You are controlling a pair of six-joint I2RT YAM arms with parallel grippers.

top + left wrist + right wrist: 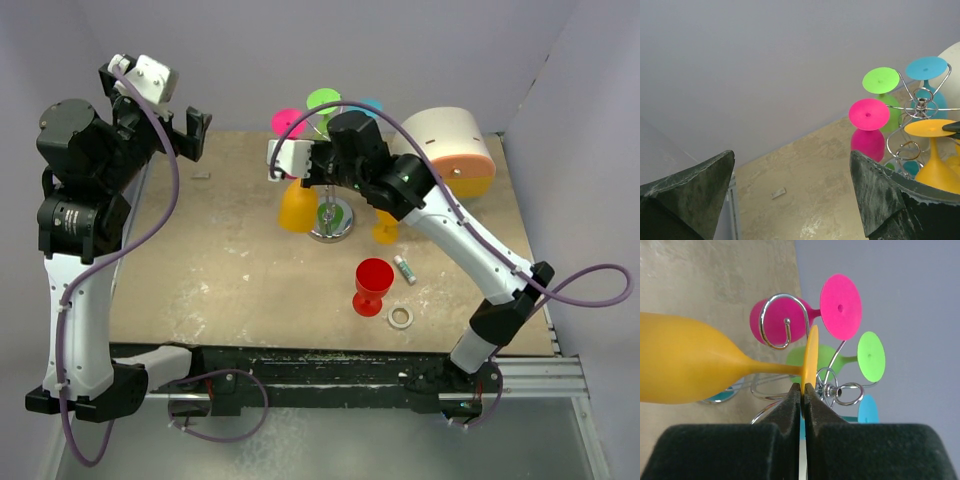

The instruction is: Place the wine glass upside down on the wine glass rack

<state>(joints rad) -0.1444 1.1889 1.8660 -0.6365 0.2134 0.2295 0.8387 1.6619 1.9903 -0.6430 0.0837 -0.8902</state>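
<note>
At the wine glass rack (785, 322), the right gripper (803, 390) pinches the inverted yellow wine glass (690, 365) by its foot, just beside a spiral arm. This looks like the hanging step: the stem needs seating in the curl before release. The left gripper (791, 156) is spread wide, well apart from the rack.

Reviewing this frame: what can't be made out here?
- Whether the yellow wine glass stem sits in the rack hook: top view, right claw and arm cover it.
- The second yellow glass: top view, mostly under the right arm.
- Label on small tube: too small.
</note>
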